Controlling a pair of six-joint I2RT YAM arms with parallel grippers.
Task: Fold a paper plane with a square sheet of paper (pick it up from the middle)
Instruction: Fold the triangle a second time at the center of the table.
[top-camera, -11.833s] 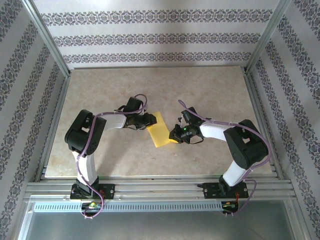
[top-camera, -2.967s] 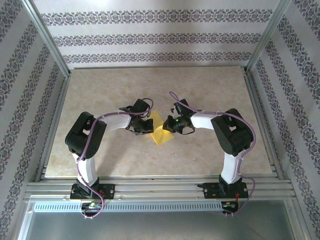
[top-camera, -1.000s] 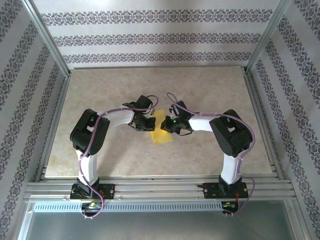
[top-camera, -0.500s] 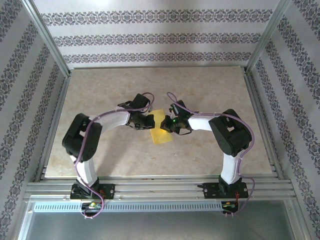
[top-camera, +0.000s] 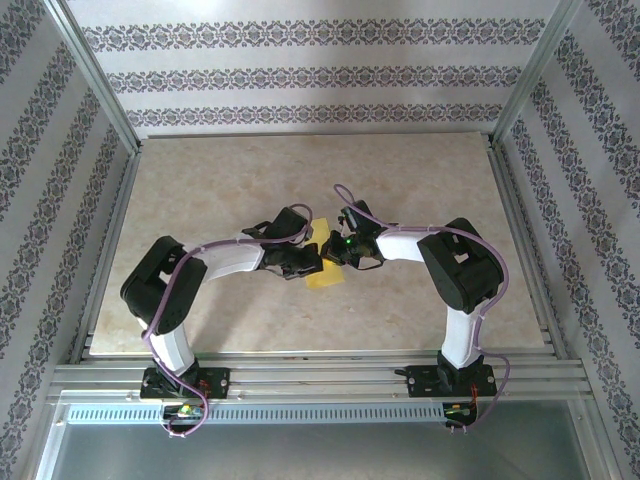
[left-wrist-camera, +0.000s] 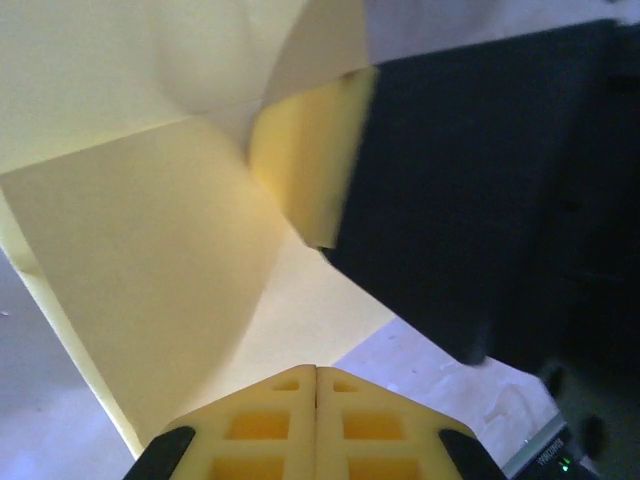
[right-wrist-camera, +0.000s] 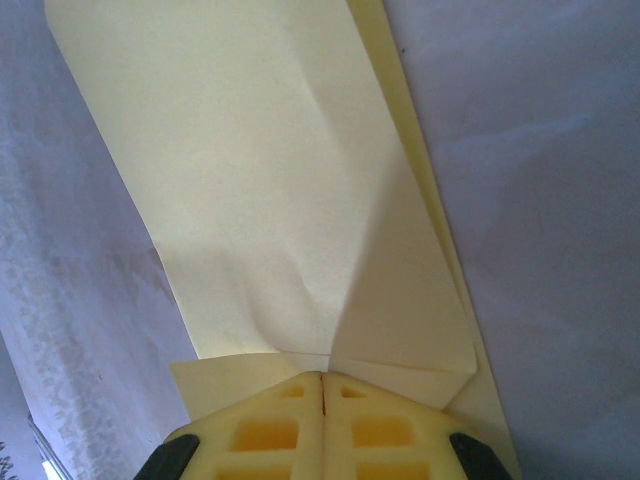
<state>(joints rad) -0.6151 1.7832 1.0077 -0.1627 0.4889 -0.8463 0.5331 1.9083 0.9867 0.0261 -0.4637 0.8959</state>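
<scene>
The square sheet of paper (top-camera: 326, 279) is yellow and folded into a narrow creased strip on the table, mostly covered by both grippers in the top view. My left gripper (top-camera: 306, 263) is shut, its tips (left-wrist-camera: 316, 370) pinching the paper. My right gripper (top-camera: 335, 251) is shut too, and its tips (right-wrist-camera: 321, 376) press down on a small folded flap of the paper (right-wrist-camera: 260, 180). In the left wrist view the right gripper's yellow finger pad (left-wrist-camera: 305, 150) sits on a crease. No paper plane shape shows.
The beige marbled table (top-camera: 200, 190) stretches wide on all sides of the paper. Metal frame rails (top-camera: 110, 240) and patterned walls bound it. Both arms bend inward and meet at the table's middle, very close together.
My left gripper has moved toward the near side and right, onto the paper, hiding more of it. The right gripper has moved slightly toward the far side, near the paper's middle.
</scene>
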